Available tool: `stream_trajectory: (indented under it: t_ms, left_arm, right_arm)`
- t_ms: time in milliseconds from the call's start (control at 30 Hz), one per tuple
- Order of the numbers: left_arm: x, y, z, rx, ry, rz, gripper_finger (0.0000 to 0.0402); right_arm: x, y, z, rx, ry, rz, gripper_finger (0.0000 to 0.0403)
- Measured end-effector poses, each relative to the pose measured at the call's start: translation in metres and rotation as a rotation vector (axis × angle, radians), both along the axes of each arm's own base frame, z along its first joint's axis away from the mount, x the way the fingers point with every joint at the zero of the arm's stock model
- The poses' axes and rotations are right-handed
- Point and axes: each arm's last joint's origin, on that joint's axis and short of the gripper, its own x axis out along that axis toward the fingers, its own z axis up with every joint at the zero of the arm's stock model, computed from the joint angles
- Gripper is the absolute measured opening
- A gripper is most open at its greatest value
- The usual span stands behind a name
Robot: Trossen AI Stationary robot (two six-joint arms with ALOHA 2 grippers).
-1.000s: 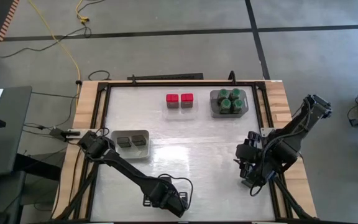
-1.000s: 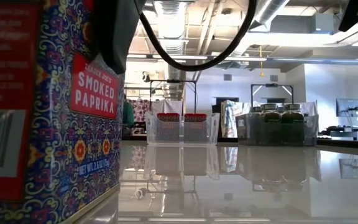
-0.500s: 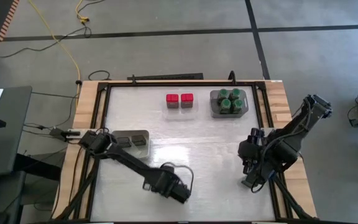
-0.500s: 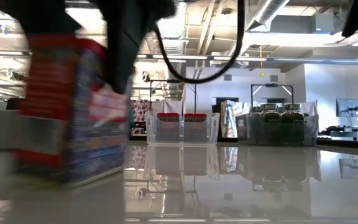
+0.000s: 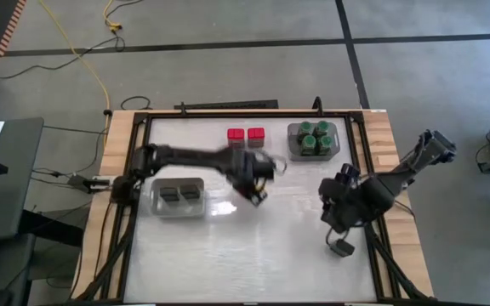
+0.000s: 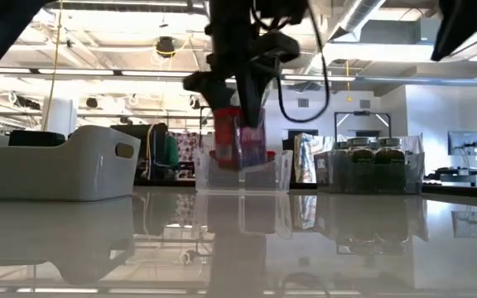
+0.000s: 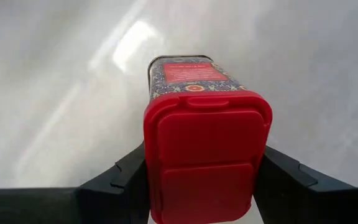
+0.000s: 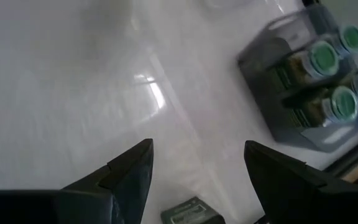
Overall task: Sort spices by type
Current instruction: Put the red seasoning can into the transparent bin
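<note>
Swung my left arm way up from the table's near edge toward the middle since a second ago. Going left to right: grey tray (image 5: 177, 197) with two dark tins, then my left gripper (image 5: 256, 180) clamped on the red-lidded paprika tin (image 7: 207, 149), held off the table. Right gripper (image 5: 337, 223) hangs with fingers apart over a dark tin (image 5: 341, 248); green-lidded jars (image 5: 313, 140) sit in their far tray.

White table (image 5: 253, 246) with three trays (image 5: 178, 197)
</note>
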Motion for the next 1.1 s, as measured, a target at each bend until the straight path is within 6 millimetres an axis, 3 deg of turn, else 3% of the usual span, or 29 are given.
stream_trajectory:
  t_ms: [200,367,600,833,1100]
  left_arm:
    - [-0.025,0.080,0.044,0.108,-0.102,-0.176,0.0207]
    - [-0.044,0.120,0.060,0.197,-0.112,-0.323,0.0207]
    - [-0.046,0.134,0.064,0.298,-0.118,-0.571,0.0207]
    - [-0.038,0.140,0.068,0.393,-0.187,-0.641,0.0207]
    - [-0.026,0.153,0.042,0.323,-0.132,-0.650,0.0207]
  right_arm:
    - [0.011,-0.028,0.004,0.061,-0.053,-0.187,0.0281]
    - [0.018,-0.043,0.003,0.091,-0.051,-0.277,0.0281]
    - [0.026,-0.051,0.003,0.107,-0.087,-0.325,0.0281]
    - [0.028,-0.052,0.003,0.124,-0.114,-0.343,0.0281]
    - [0.028,-0.051,0.003,0.135,-0.130,-0.365,0.0281]
